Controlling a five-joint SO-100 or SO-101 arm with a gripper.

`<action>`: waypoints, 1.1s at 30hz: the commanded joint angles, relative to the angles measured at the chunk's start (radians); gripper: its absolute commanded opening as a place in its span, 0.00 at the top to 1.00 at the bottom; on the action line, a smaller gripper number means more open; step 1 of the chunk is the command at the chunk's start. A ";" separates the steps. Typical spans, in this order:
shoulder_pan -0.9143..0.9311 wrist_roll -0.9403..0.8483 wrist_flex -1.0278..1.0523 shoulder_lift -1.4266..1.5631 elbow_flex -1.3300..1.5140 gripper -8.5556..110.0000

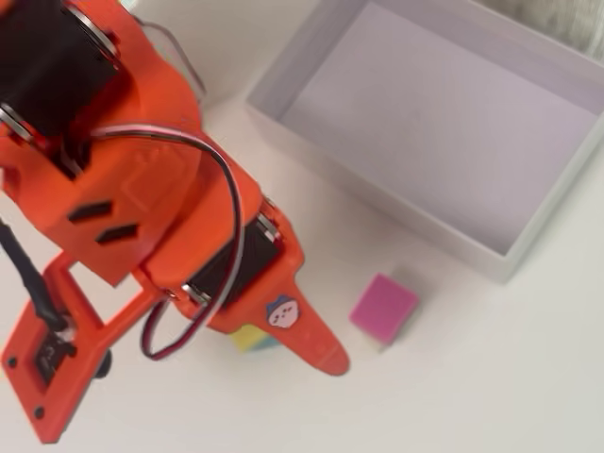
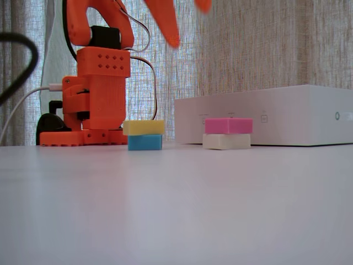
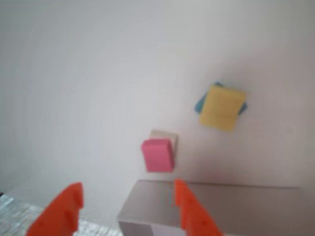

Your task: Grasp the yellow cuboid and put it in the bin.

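No readable text anywhere; the bin [image 2: 276, 115] bears a few small marks on its near wall, too tiny to read.

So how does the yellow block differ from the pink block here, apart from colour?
The yellow block sits on a blue block, while the pink block sits on a cream one. In the fixed view the yellow block stands in front of the robot's base and the pink block in front of the white box. In the wrist view the pink block lies nearer the box. Both are flat, similar in size, and untouched.
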 commanded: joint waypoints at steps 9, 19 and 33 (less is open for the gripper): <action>0.035 0.006 -0.021 0.077 0.202 0.73; 0.066 -0.002 -0.137 0.066 0.311 0.73; 0.061 0.002 -0.238 0.003 0.370 0.73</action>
